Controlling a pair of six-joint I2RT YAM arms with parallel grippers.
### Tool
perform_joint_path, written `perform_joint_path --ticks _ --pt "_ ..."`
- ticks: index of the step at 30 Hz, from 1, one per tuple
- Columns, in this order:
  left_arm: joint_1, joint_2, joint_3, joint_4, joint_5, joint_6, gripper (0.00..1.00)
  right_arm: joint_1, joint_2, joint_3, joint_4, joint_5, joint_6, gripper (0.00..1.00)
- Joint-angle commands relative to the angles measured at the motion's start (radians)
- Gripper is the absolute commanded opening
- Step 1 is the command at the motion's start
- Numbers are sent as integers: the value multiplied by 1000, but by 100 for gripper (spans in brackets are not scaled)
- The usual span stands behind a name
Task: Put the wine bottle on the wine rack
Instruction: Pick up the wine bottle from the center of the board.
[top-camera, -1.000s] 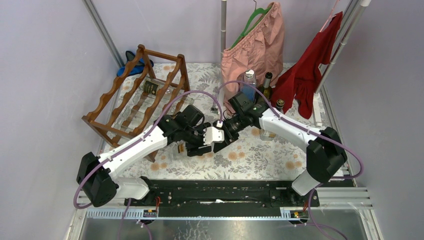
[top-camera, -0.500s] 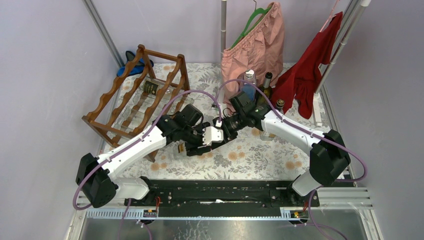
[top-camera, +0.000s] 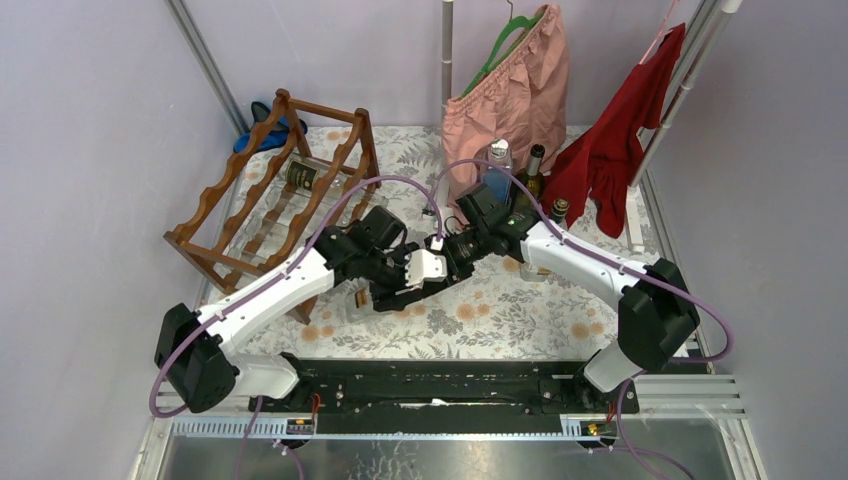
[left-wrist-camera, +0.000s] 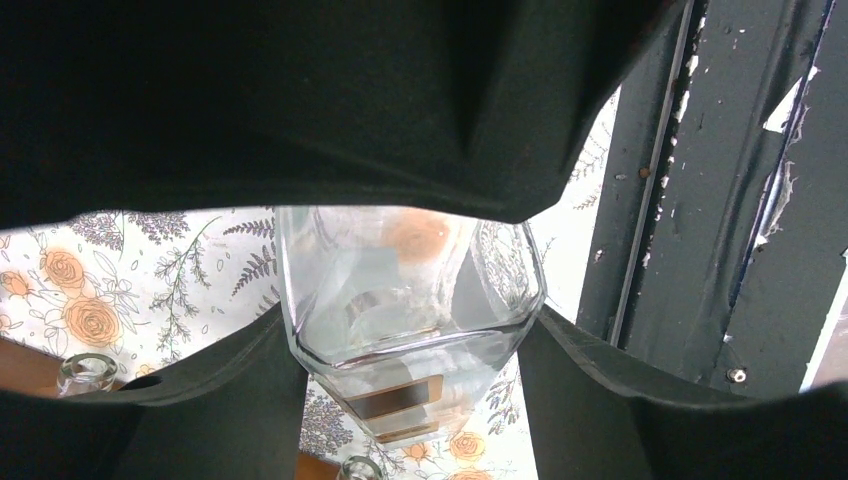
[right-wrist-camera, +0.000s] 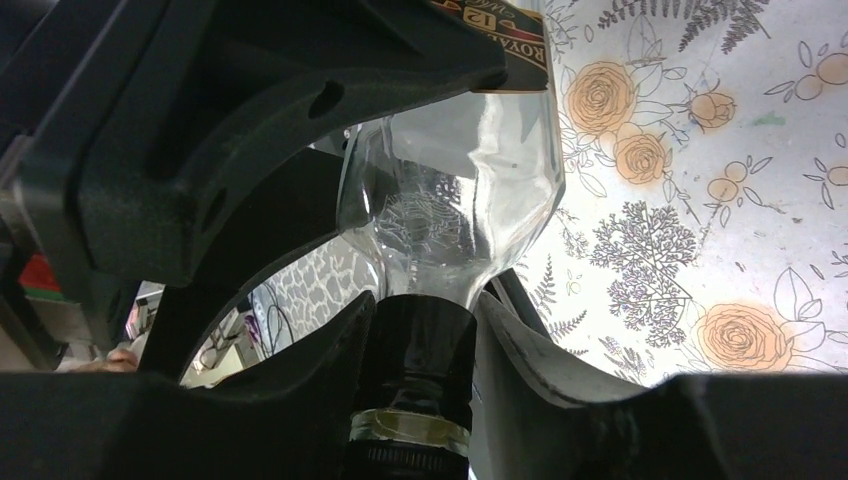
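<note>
The wine bottle (left-wrist-camera: 410, 300) is clear glass with flat facets. I can see the flowered tabletop (top-camera: 520, 310) straight through it, and I cannot tell whether any liquid is inside. A gold-edged label sits on its body near the left fingers (left-wrist-camera: 200, 410), and its neck is dark.

The bottle is held up off the tabletop, spanning from one pair of fingers to the other. My left fingers stand fairly wide and are clamped on the broad body, one pad against each side. My right fingers (right-wrist-camera: 300, 400) are drawn in narrow on the dark neck just below the shoulder, with a pad touching each side, so both pairs grip the same bottle.

The wine rack (top-camera: 240, 158) stands to the left of the left fingers and farther back, well apart from the held bottle. One bottle with a dark label (top-camera: 303, 172) lies across its lower rails. Behind the right fingers, near the hanging clothes, a clear plastic bottle (top-camera: 497, 158) and a dark glass bottle (top-camera: 535, 165) stand upright.
</note>
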Motion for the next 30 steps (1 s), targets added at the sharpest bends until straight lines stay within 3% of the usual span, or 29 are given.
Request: perform_joint_path --ticks 1,4,8,11,12,14,16,18,21,30 --pt "7 0 72 45 36 -18 0 11 -1 16 27 44 16 46" --pt "7 5 79 45 38 -20 0 11 4 21 33 34 18 39" --pt "6 8 81 44 42 -22 0 10 20 35 37 7 20 46" --pt "7 6 82 45 41 -24 0 10 24 42 40 -6 20 43" --pt "6 6 81 45 41 -24 0 10 25 42 41 -8 20 38" --pt "7 5 84 45 39 -25 0 11 25 40 43 -16 18 18" --pt "7 6 84 45 36 -26 0 10 23 39 43 -24 16 8" --pt "6 5 84 45 31 -28 2 10 17 35 42 -33 8 2" --pt "6 0 87 44 19 -34 8 10 0 19 58 -63 4 0" --pt "6 -55 69 63 -5 -53 68 5 -25 -9 99 -130 4 0"
